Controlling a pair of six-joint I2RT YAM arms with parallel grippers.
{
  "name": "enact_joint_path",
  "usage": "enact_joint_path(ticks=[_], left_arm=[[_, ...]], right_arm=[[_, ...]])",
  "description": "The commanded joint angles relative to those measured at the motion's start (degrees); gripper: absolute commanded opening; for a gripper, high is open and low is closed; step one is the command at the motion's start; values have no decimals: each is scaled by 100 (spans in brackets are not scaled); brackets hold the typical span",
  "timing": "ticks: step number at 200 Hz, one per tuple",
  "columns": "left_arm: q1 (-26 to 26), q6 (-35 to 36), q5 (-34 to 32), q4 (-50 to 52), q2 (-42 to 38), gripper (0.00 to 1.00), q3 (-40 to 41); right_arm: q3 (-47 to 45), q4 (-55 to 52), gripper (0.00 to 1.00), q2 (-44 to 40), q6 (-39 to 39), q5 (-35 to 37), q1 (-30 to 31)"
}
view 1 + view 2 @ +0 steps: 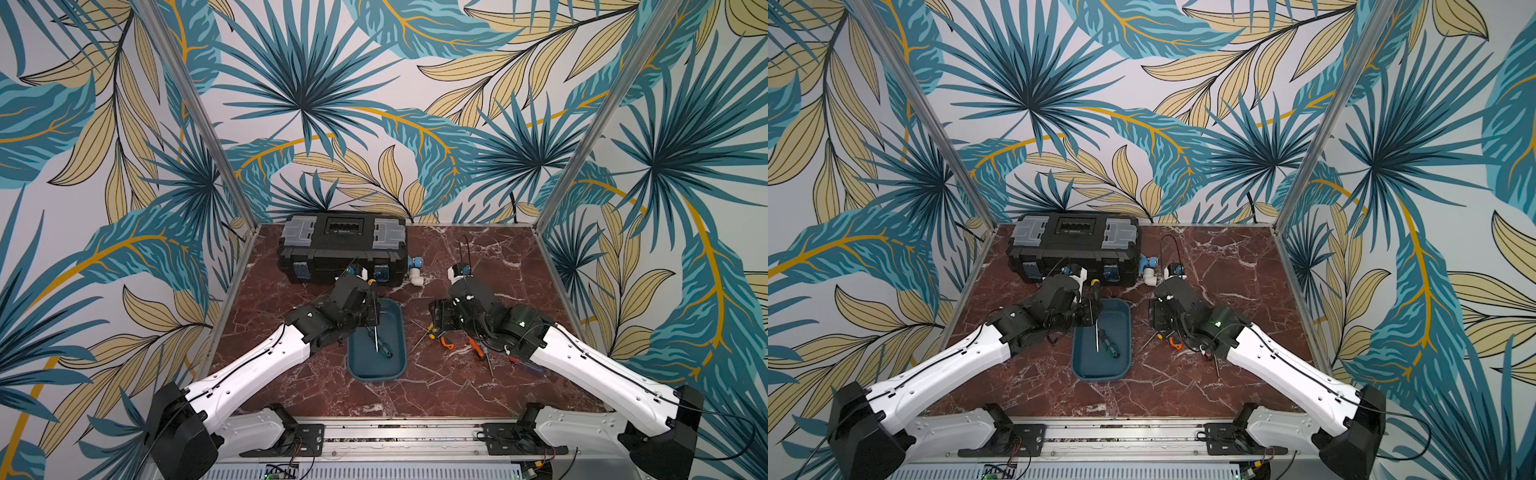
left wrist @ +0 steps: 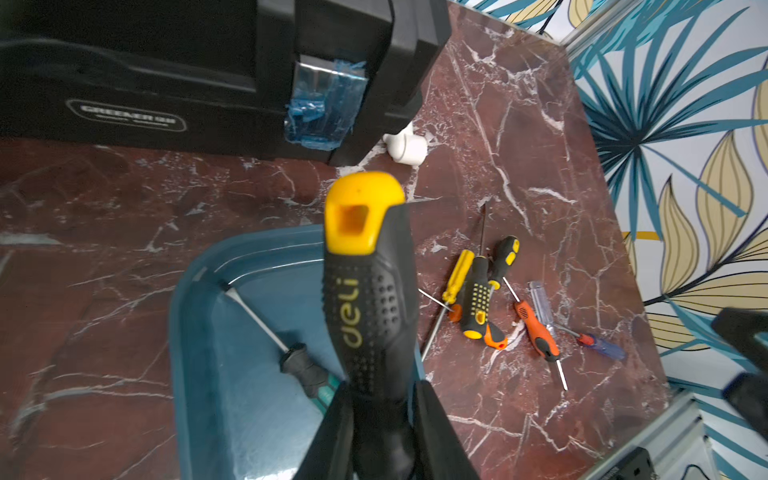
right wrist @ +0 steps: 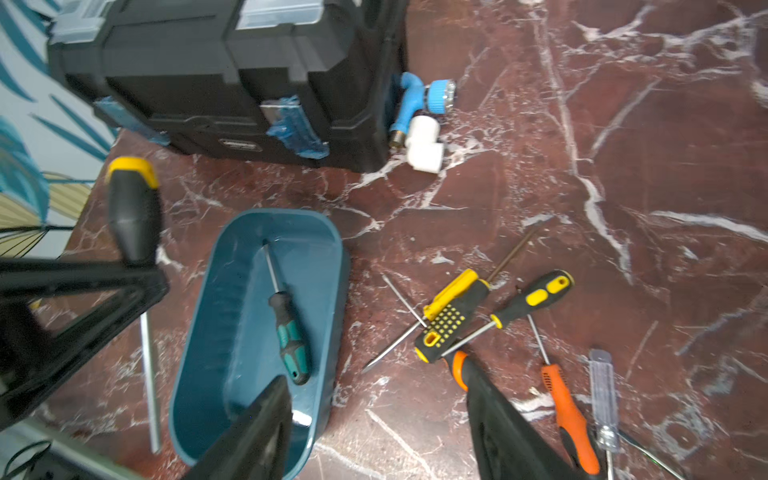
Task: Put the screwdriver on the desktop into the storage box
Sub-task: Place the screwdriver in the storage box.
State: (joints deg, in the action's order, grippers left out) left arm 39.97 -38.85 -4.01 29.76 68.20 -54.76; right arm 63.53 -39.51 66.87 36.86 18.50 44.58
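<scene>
The marble worktop [image 1: 478, 257] carries a black toolbox [image 1: 340, 249] marked GREENER. The teal storage box [image 1: 374, 374] holds a green-handled screwdriver [image 1: 384, 351]. The left fingers [image 2: 436, 432] clamp a black-yellow "deli" screwdriver [image 2: 365, 291] upright over that box. The right fingers [image 3: 257, 428] are spread wide and empty. Loose screwdrivers [image 2: 478, 299] lie beside the box.

Our counter [image 3: 623, 124] has a polished, glossy stone look, red-brown marble veined in white, and it is edged by brushed aluminium rails [image 1: 395, 434]. The storage box [image 3: 232, 332] is smooth teal plastic with a soft sheen. The toolbox [image 1: 340, 257] is matt black plastic with lid compartments of greyish translucent plastic, and we see wrinkled blue film [image 2: 324, 104] over its latches. The large screwdriver [image 2: 365, 291] has a black rubbery handle, dimpled and matt, with a smooth yellow plastic cap. The small screwdriver [image 3: 286, 328] has a bare, bright metal shaft. One loose screwdriver [image 3: 602, 399] has a clear plastic handle. The pipe elbow [image 3: 424, 145] is smooth white plastic.
</scene>
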Motion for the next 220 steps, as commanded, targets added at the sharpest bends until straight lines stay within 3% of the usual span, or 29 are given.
enact_joint_path(ticks=[1,97,138,189,202,220], left_arm=[[-46,214,-371,304,18,0,160],[-11,-132,-249,-84,1117,0,268],[-6,-151,-249,-215,1399,3,352],[20,-166,-276,-250,1622,4,402],[20,-183,-293,-243,1620,8,425],[20,-218,-274,-176,1604,23,433]], right_arm=[[-119,-330,68,62,192,99,-199],[-633,-350,64,282,473,-506,-728],[-517,-240,51,1217,546,-1305,-1291],[26,-107,43,2306,558,-1586,-1334],[108,-94,43,2427,583,-1586,-1329],[166,-83,43,2518,628,-1569,-1333]])
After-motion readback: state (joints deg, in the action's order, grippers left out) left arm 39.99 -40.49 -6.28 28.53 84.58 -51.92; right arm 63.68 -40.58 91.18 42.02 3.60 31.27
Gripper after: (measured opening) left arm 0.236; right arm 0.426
